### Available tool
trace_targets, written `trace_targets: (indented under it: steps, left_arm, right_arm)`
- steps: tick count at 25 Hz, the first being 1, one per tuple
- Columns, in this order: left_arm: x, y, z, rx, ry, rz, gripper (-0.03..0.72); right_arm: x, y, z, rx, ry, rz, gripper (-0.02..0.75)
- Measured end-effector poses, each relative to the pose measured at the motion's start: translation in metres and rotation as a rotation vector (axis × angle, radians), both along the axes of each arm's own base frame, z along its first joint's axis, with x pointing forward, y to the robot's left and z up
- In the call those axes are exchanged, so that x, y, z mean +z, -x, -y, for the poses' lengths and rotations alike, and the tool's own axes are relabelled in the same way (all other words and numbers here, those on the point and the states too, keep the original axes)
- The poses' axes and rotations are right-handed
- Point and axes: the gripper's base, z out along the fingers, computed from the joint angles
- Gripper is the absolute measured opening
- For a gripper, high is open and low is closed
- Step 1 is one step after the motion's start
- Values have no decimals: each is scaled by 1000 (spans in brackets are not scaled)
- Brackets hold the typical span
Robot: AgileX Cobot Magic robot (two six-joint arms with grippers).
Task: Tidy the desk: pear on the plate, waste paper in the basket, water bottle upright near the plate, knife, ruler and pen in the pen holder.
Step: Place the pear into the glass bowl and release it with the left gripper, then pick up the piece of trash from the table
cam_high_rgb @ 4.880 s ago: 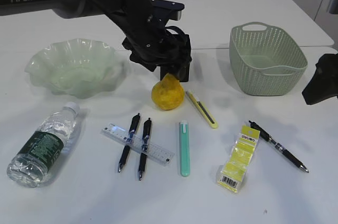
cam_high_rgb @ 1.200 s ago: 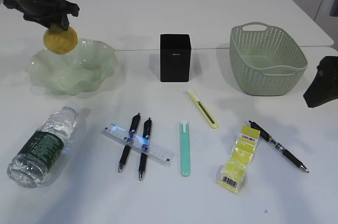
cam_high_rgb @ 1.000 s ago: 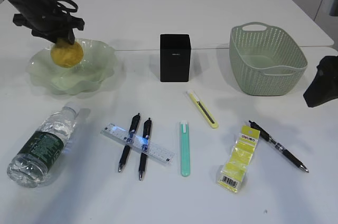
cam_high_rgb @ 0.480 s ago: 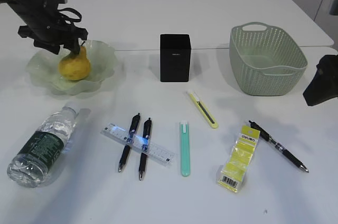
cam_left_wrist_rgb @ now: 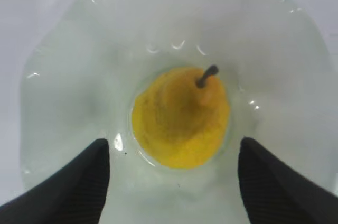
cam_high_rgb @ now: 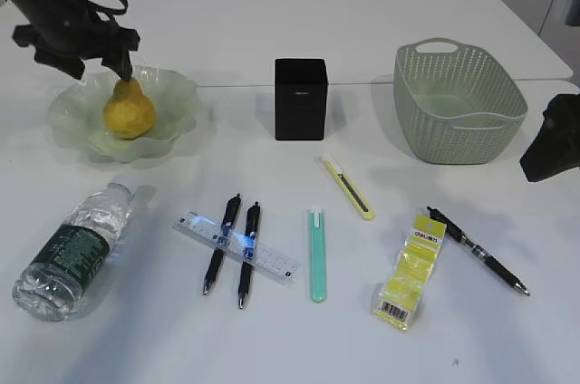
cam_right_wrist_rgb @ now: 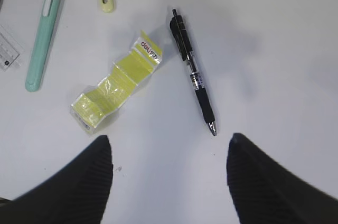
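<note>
The left gripper (cam_high_rgb: 91, 51) hangs just above the far rim of the plate (cam_high_rgb: 172, 94), its jaws spread wide and holding nothing; from its own camera the two dark fingertips (cam_left_wrist_rgb: 79, 182) stand well apart on either side of the pear (cam_left_wrist_rgb: 180, 123). The pear sits upright in the middle of the pale green wavy plate, stem pointing up, free of the fingers. In front of the plate, nearer the table edge, the water bottle (cam_high_rgb: 72, 248) lies on its side with its cap toward the plate. To its right a clear ruler (cam_high_rgb: 237, 247) lies at a slant with two dark pens (cam_high_rgb: 222, 243) crossing over it, then a mint green pen (cam_high_rgb: 316, 255), and beyond that a yellow knife (cam_high_rgb: 346, 187). The black pen holder (cam_high_rgb: 300, 99) stands behind these, around the middle of the table, and the green basket (cam_high_rgb: 458, 101) stands farther right. The right gripper (cam_right_wrist_rgb: 169, 182) is parked at the right edge, open wide and empty, its fingers framing bare table below a yellow packet (cam_right_wrist_rgb: 117, 87) and another black pen (cam_right_wrist_rgb: 193, 71) that lie near each other but apart.
</note>
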Motion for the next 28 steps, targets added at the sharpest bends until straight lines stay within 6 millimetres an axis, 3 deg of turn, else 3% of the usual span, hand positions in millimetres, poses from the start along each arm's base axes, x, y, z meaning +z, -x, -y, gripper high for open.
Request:
trace_targets:
  steps: [6, 14, 19, 23, 28]
  left_arm:
    - [60, 21, -13, 24, 10, 55, 540]
    - [120, 58, -63, 132, 4, 40, 526]
    - [156, 88, -74, 136, -8, 75, 522]
    - [156, 114, -73, 128, -14, 43, 521]
    - [131, 150, -73, 126, -21, -70, 521]
  right_arm:
    - [0, 0, -1, -2, -8, 0, 501]
    - [2, 3, -9, -16, -119, -39, 501]
    - [4, 8, -14, 3, -170, -104, 501]
    - [11, 9, -14, 25, -164, -119, 501]
    - [21, 6, -14, 18, -166, -87, 501]
